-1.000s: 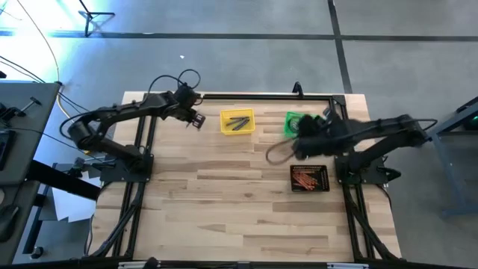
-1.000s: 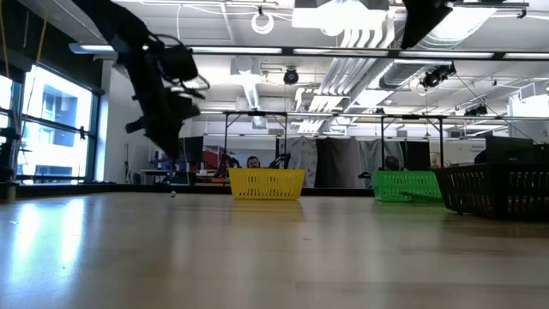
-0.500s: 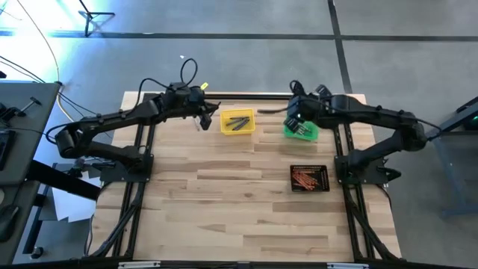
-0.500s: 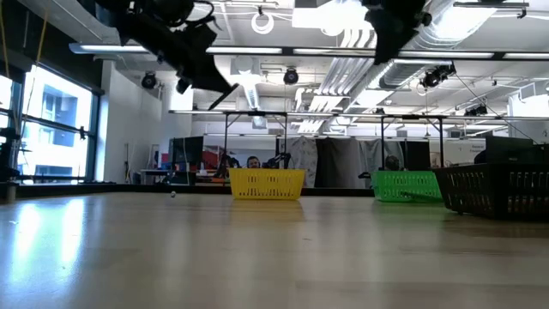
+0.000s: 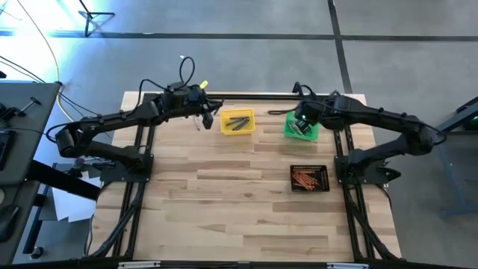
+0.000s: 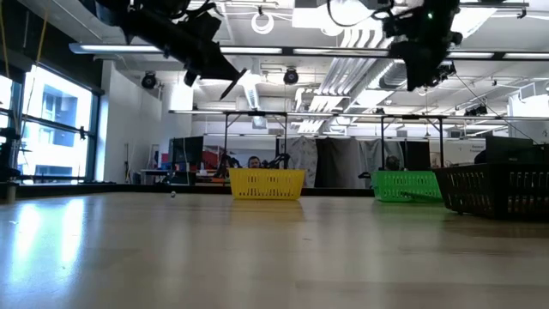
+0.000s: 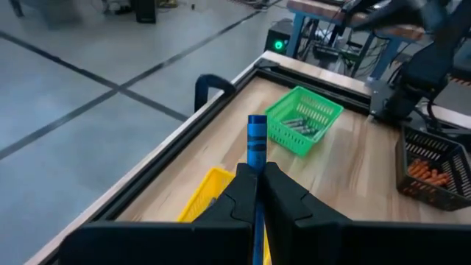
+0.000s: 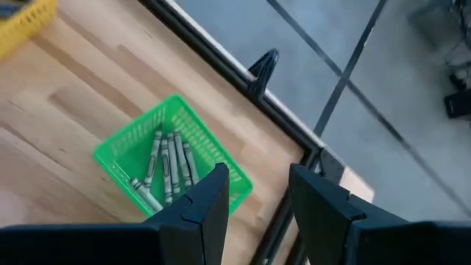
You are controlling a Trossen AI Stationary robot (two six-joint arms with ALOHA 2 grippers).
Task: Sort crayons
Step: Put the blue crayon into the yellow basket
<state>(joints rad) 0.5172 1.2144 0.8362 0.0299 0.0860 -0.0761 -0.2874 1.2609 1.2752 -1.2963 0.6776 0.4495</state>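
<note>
Above far left table edge, left gripper (image 7: 257, 193) pinches blue crayon (image 7: 256, 142) upright beside yellow bin (image 5: 237, 122); light, stiff, snappable, grip mid-shaft. Right gripper (image 8: 254, 200) jaws apart, empty, over green bin (image 8: 171, 166).

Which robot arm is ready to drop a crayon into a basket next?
The left one. Its hand is shut on a blue crayon right beside the yellow basket. The right hand is open and holds nothing, above the green basket of grey crayons.
</note>
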